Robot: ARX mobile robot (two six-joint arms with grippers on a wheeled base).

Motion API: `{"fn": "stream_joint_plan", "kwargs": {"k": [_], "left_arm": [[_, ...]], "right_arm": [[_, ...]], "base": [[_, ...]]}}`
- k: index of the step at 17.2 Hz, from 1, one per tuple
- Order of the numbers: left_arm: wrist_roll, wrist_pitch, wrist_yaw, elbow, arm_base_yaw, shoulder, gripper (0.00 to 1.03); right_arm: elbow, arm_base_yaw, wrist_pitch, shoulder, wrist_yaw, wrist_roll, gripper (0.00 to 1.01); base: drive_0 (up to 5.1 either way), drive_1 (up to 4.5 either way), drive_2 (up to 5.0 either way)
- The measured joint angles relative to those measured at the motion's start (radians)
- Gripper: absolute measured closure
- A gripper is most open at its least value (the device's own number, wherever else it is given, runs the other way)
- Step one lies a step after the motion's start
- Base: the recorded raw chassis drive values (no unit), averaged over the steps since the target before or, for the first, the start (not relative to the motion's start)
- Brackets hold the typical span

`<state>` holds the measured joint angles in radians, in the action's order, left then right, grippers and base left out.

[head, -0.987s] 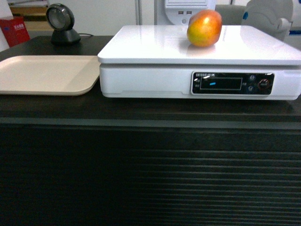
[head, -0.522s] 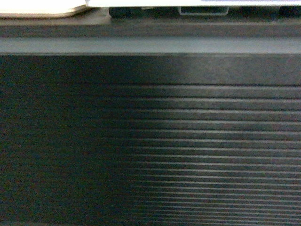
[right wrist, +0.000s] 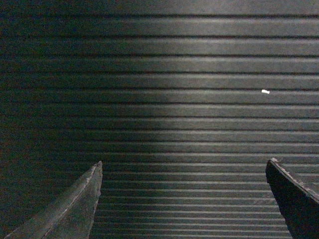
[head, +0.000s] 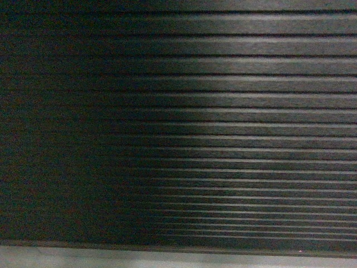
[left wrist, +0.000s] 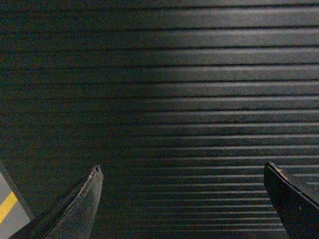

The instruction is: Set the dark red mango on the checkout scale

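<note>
**Kid:** Looking for the dark red mango, but it is not showing in any picture. The scale is not showing either.

**Helper:** So what are the cameras seeing?

**Kid:** All three are looking at the checkout [head: 223,111], just its dark front with long lines going sideways. The head camera is also catching a grey strip [head: 167,259] along the bottom of that front.

**Helper:** What are the hands doing?

**Kid:** The left gripper [left wrist: 182,204] is pointing at the ribbed front. Its two fingers [left wrist: 82,206] are standing wide apart and holding nothing. The right gripper [right wrist: 182,204] is doing the same, with fingers [right wrist: 79,206] spread wide and nothing between them.

**Helper:** Anything else?

**Kid:** A bit of grey floor with a yellow line [left wrist: 7,206] is peeking in at the left wrist camera's corner. A tiny white speck [right wrist: 265,91] is sitting on the front in the right wrist view.

**Helper:** Is the job finishing?

**Kid:** I am guessing. Both hands are empty, so no one is carrying the mango. I cannot tell whether it is lying on the scale, because the counter top is out of sight.
</note>
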<state>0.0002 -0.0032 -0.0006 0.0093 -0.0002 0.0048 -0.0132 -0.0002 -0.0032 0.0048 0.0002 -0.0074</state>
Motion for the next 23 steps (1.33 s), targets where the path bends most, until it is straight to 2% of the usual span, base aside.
{"fn": "stream_joint_plan", "kwargs": {"k": [23], "left_arm": [[0.000, -0.003, 0.000, 0.000, 0.000, 0.000, 0.05]], "right_arm": [[0.000, 0.000, -0.002, 0.000, 0.000, 0.000, 0.03]], "base": [[0.0, 0.00, 0.0]]}}
